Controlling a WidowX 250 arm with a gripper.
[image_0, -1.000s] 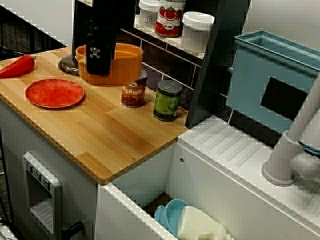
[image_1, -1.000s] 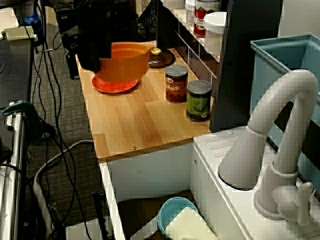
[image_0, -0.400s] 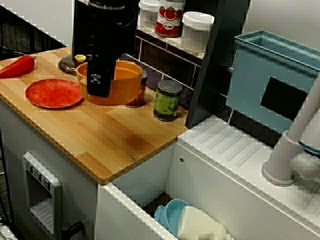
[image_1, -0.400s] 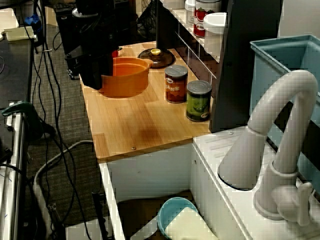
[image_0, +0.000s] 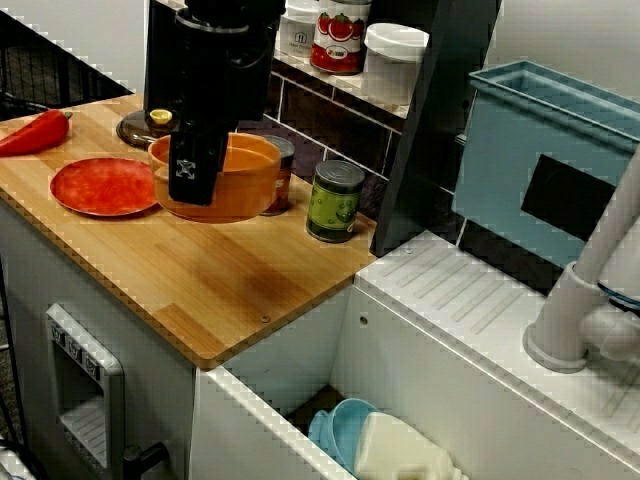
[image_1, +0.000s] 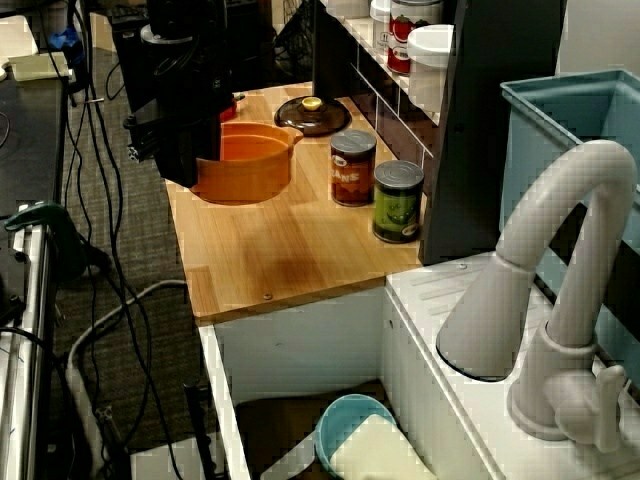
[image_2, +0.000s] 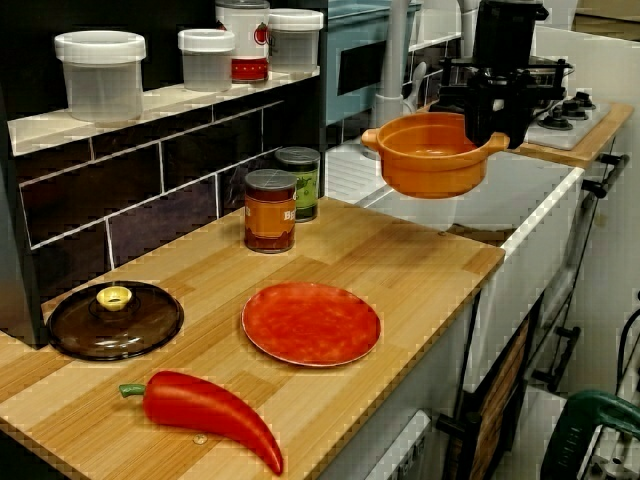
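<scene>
Orange pot hangs from the pincer, whose jaws are closed tight over the rim beside one handle. In the view from the pepper end the pot rides clear of the wooden surface; the front view leaves its height harder to judge. Over the last second it has come down, so more of the dark glass lid now shows. The pot still overlaps the red plate's right edge in the front view. I read this as a carry that is still under way, with the pot not set down. Room is tight on one side: the orange-labelled can stands just behind the pot and the green can just beyond it, both under the jar shelf. Bare wood lies open in front and toward the sink end, where the surface stops at a drop into the white basin
</scene>
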